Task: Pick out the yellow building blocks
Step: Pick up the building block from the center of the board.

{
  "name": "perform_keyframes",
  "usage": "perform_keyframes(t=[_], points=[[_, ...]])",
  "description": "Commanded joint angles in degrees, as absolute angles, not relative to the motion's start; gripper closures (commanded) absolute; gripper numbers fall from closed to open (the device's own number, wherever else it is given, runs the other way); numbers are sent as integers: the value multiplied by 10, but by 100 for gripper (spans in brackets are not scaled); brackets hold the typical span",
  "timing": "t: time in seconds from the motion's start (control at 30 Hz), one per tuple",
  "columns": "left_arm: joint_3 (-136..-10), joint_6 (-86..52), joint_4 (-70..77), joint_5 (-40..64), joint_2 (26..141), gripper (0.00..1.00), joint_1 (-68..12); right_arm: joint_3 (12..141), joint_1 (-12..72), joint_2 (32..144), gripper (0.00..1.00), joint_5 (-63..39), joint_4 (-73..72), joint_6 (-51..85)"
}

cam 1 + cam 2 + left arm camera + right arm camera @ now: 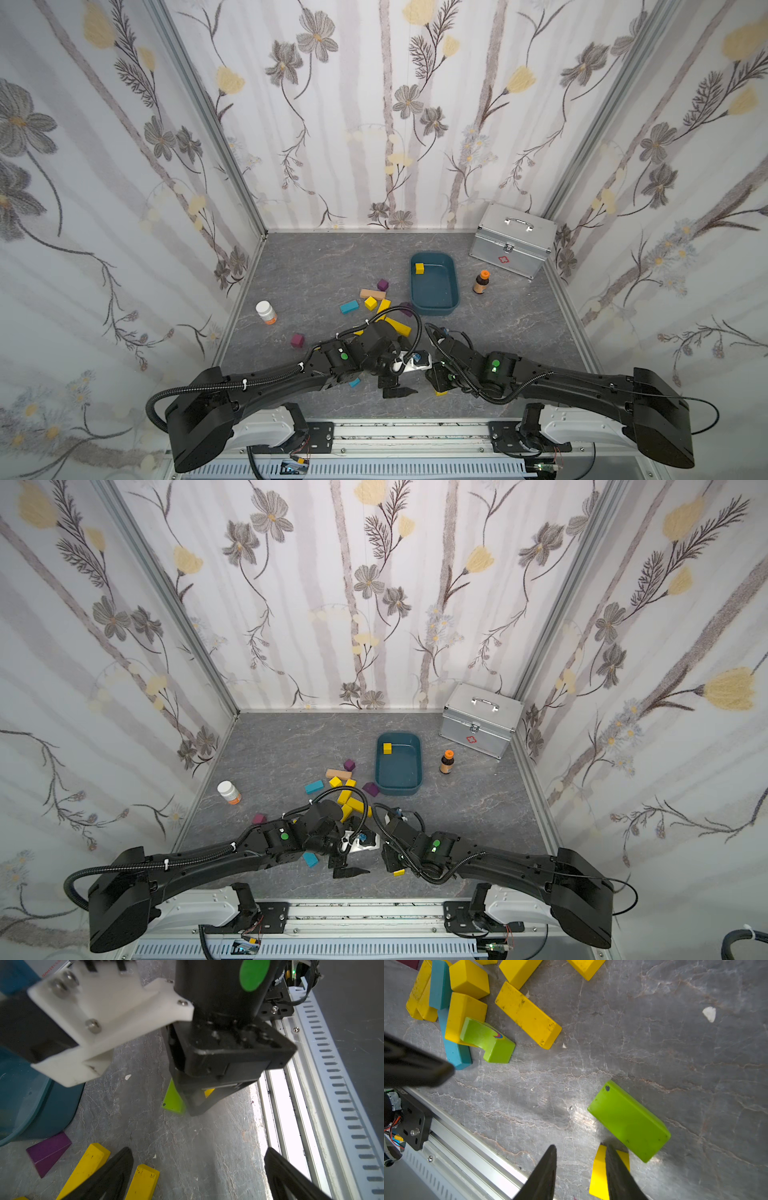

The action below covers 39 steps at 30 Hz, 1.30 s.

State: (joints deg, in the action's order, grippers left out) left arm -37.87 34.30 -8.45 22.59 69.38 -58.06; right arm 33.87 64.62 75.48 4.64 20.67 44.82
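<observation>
One yellow cube (pixel 419 268) lies in the teal tub (pixel 456 297). Several yellow building blocks (pixel 399 326) are piled in front of the tub, partly hidden under my left arm; the right wrist view shows a scuffed yellow bar (pixel 527 1015) among them. Close to the front rail, my right gripper (pixel 580 1146) hangs low with its jaws a little apart and bare floor between them. One finger crosses over a small yellow block (pixel 599 1169), which lies against a lime-green block (pixel 629 1122). My left gripper (pixel 197 1149) is wide open and holds nothing, with two yellow bars (pixel 143 1182) beside one finger.
A silver first-aid case (pixel 513 239) stands at the back right, with a brown bottle (pixel 481 282) near it. A white pill bottle (pixel 266 311) is at the left. Purple (pixel 297 340), teal (pixel 349 306) and tan (pixel 372 294) blocks are scattered, plus a green arch (pixel 488 1041).
</observation>
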Motion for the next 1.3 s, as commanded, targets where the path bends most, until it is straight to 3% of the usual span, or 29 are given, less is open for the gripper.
perform_keyframes(t=[0.0, 0.27, 1.27], points=[[-383, 377, -103, 209, 696, 0, -582, 333, 654, 747, 57, 61, 222, 471], [-387, 407, -131, 209, 700, 0, -585, 316, 664, 729, 51, 58, 235, 494], [-396, 425, -165, 202, 720, 0, -596, 312, 674, 725, 52, 75, 271, 525]])
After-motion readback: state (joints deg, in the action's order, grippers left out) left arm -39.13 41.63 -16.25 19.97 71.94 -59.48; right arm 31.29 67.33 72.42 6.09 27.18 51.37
